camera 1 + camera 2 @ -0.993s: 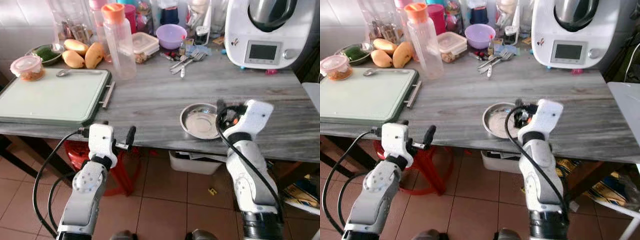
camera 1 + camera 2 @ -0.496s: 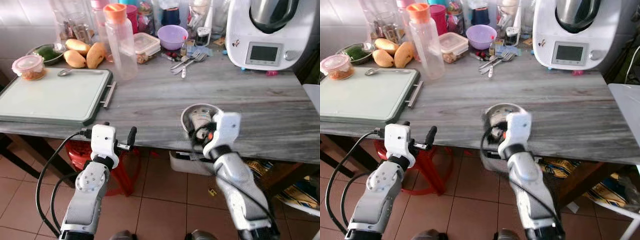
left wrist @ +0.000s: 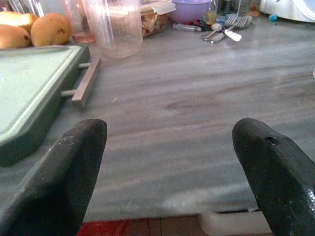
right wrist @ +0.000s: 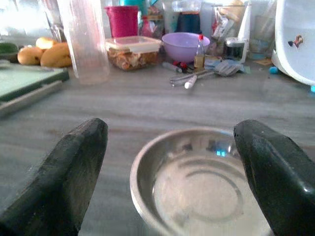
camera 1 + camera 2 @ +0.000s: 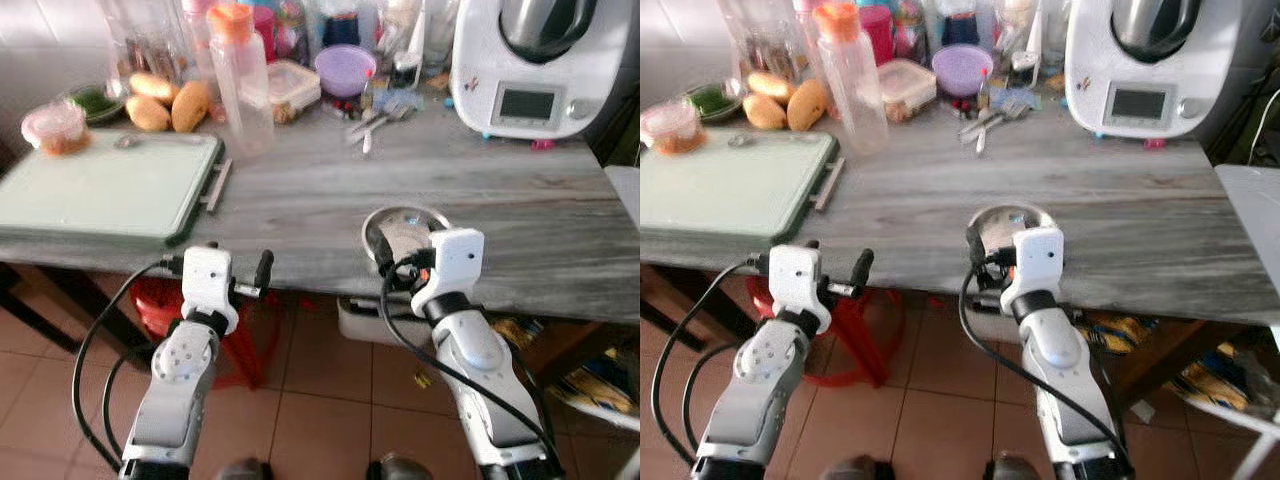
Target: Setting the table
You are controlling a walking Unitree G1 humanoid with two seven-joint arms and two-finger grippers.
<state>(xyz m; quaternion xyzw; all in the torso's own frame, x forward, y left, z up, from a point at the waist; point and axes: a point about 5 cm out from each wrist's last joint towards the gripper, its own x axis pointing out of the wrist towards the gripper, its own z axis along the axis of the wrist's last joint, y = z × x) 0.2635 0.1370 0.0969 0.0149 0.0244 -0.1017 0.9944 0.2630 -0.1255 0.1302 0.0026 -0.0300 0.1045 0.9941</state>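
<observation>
Terracotta floor tiles (image 5: 320, 420) run under a long grey wood-grain table (image 5: 330, 190), its near edge just ahead of both arms. At the near left, the left gripper (image 3: 170, 162) hangs at table-edge height before bare tabletop, its two black fingers spread wide with nothing between them. At the near right, the right gripper (image 4: 172, 167) is above a steel bowl (image 4: 197, 184) that sits close to the table's near edge; its fingers are also wide apart, one either side of the bowl's near rim, not touching it. A red stool (image 5: 165, 305) stands on the floor under the table behind the left arm, and a white tub (image 5: 365, 322) sits under the table by the bowl.

Farther back on the left lies a pale green tray (image 5: 100, 185) with a metal handle on its right side. Beyond it are mangoes (image 5: 170, 105), a small lidded tub (image 5: 55, 128) and a tall clear bottle with an orange cap (image 5: 240, 75). At the far middle lie a fork and spoons (image 4: 206, 73), a lidded food box (image 4: 133, 51) and a purple bowl (image 4: 186, 45). A white kitchen machine (image 5: 535, 65) stands at the far right.
</observation>
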